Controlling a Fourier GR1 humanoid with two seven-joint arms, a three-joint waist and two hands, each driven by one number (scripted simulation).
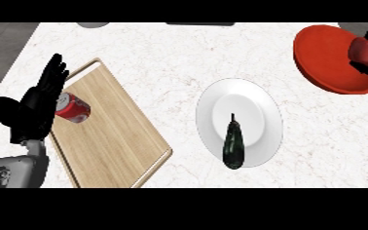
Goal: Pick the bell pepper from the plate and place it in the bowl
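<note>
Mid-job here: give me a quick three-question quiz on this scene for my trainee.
1. True or false: the red can rests on the wooden cutting board.
2. Which thing lies on the white plate? A) a dark long vegetable B) a spoon C) a lemon
3. Fill in: the red plate sits at the view's upper ____.
Key: 1 true; 2 A; 3 right.
</note>
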